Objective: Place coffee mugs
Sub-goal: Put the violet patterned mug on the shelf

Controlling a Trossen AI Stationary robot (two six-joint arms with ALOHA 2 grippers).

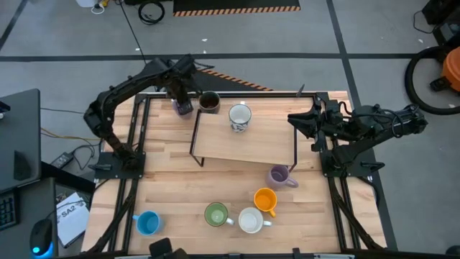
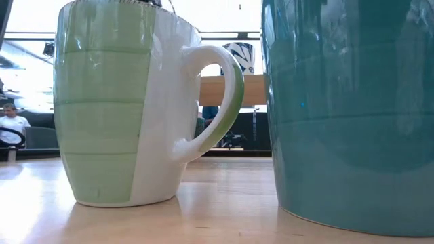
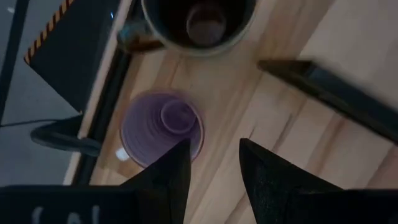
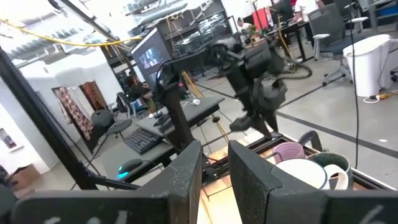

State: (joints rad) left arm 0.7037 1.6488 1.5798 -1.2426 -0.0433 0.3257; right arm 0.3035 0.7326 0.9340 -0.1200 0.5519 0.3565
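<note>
Looking straight down, the biggest thing is the wooden surface (image 1: 180,180), with a raised wooden shelf (image 1: 244,144) on black legs sitting across its far half.

Left arm reaches over the far left corner, and the left gripper (image 1: 181,97) hangs right above a lavender mug (image 1: 184,107) standing just off the shelf's left end. From the wrist camera its fingers (image 3: 171,171) are spread apart with nothing between them, and the lavender mug's rim sits just past the fingertips. Right arm is parked off the right edge of the surface; the right gripper (image 1: 300,122) points toward the shelf, fingers a little apart and holding nothing.

Mugs: the dark brown mug (image 1: 208,102) is at the shelf's far left corner, right beside the lavender one. The patterned white mug (image 1: 239,117) stands on the shelf nearby. A second lavender mug (image 1: 280,175) sits on the surface just in front of the shelf's right end. Along the near edge: blue mug (image 1: 147,222) at the left, then green mug (image 1: 215,214), plain white mug (image 1: 250,220) and orange mug (image 1: 265,199) bunched close together.
</note>
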